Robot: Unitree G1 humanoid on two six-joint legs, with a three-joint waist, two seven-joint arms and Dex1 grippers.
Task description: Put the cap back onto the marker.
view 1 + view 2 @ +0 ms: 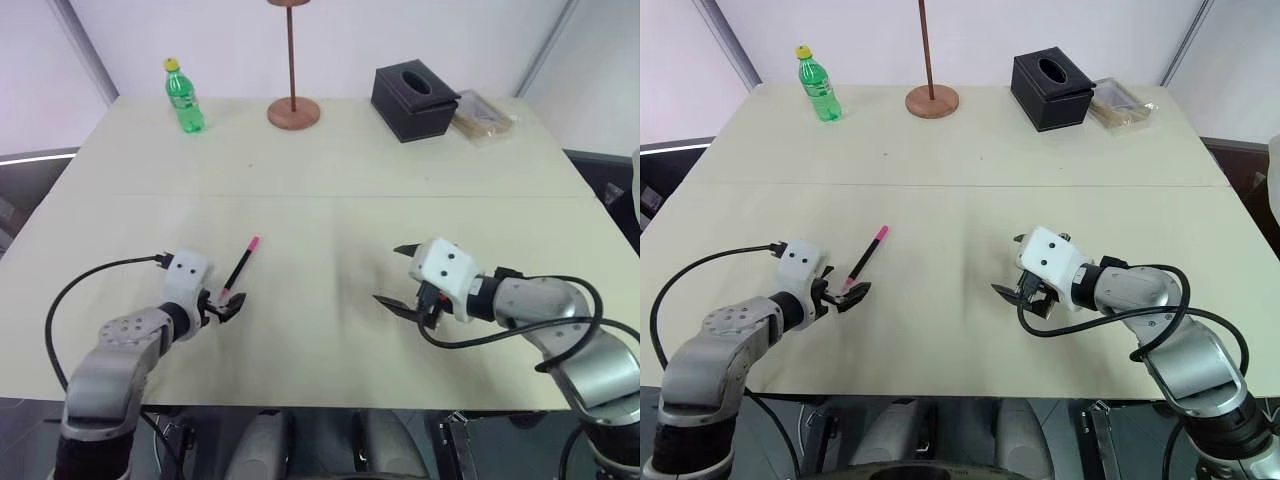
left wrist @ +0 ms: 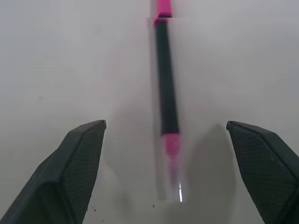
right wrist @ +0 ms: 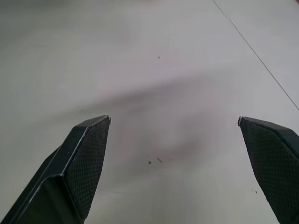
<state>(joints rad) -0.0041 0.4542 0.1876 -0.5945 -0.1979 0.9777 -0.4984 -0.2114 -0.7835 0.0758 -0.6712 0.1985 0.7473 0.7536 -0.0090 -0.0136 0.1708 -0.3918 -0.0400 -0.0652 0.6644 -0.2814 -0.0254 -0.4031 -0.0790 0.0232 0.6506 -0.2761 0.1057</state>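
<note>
On the near left part of the pale table (image 1: 330, 170) the marker (image 1: 238, 268) lies flat, a thin black stick slanting away from the robot, with the bright pink cap (image 1: 253, 243) at its far end and a smaller pink tip at the near end. Just at that near tip sits the left gripper (image 1: 232, 306), its two black fingers (image 2: 77, 163) spread wide on either side of the marker's line, gripping nothing; the marker rests between them in the left wrist view without touching either. Well apart to the right, the right gripper (image 1: 402, 277) hangs over bare tabletop, its jaws also wide and empty. Along the far edge stand a green bottle (image 1: 183, 96), a wooden stand (image 1: 293, 110) and a black tissue box (image 1: 414, 100).
</note>
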